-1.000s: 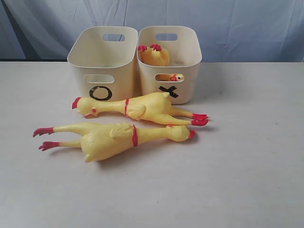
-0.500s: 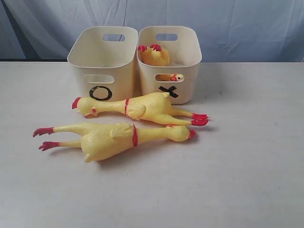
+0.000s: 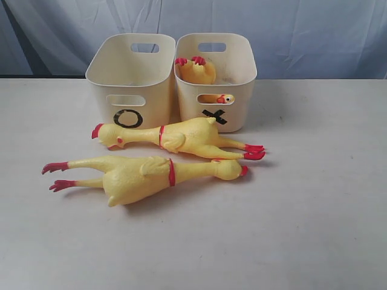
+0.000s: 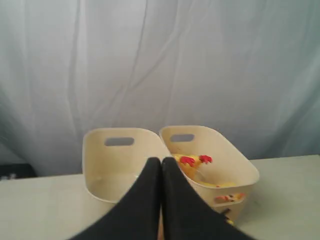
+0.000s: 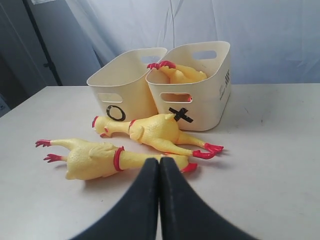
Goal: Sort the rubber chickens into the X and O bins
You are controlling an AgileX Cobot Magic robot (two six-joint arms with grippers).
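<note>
Currently the rear chicken (image 3: 181,138), long and of yellow rubber, lies on the pale counter (image 3: 314,199) just in front of the bins. Its red comb and beak are below the O bin (image 3: 151,112), and its red feet point right. The front chicken (image 3: 142,175) lies just beside it, turned the other way, with red feet to the left and head to the right. Each has a red neck band. A shorter chicken (image 3: 196,71) sits in the X bin (image 3: 239,112), red feet above the rim, its face showing through the front slot handle. The cream bins stand side by side. The left claw (image 4: 160,161) and right claw (image 5: 159,162) are each pressed together, holding nothing.
</note>
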